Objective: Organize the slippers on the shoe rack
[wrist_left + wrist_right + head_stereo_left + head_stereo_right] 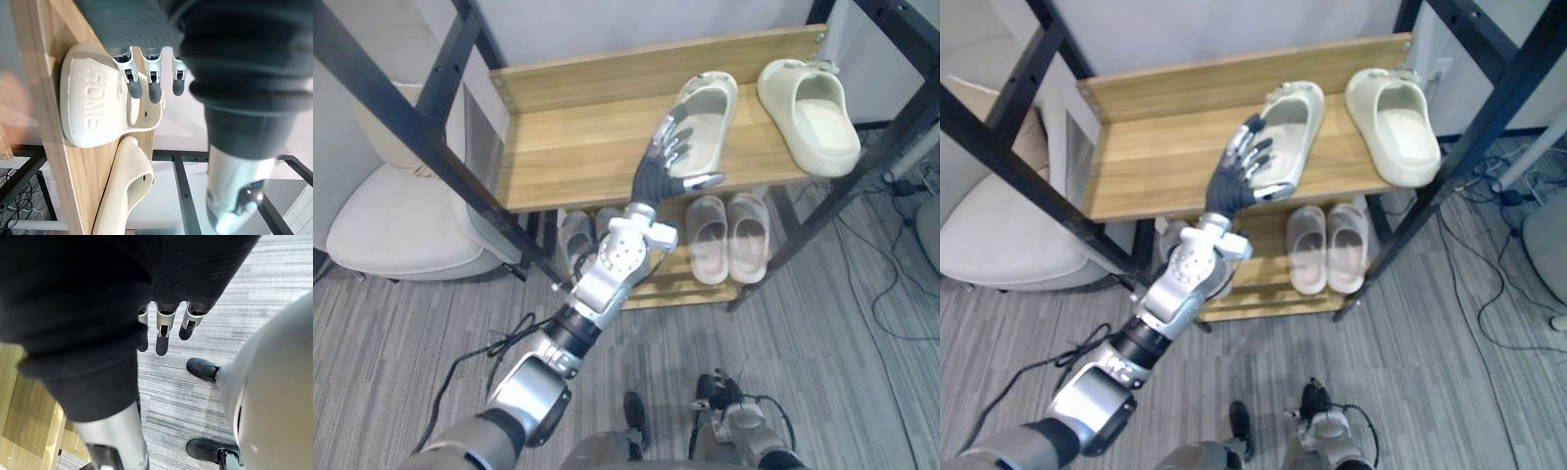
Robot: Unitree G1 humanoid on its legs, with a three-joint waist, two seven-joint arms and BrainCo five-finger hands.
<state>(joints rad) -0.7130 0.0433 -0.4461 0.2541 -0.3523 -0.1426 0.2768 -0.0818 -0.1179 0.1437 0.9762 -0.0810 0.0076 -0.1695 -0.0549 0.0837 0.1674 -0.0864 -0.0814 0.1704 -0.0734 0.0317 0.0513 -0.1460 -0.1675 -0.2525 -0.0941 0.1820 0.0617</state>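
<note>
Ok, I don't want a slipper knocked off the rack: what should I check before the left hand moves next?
1. Left hand open: ok, fingers straight at the left cream slipper.
2. Grip on that slipper: not ok, nothing curled round it.
3. Cream pair parallel: not ok, heels splay apart from the right cream slipper.
4. Both fully on the top shelf: cannot tell, heels sit near its front edge.
5. Beige pair on the lower shelf neat: ok, side by side.
6. Right hand clear: ok, hanging low, fingers relaxed.
</note>
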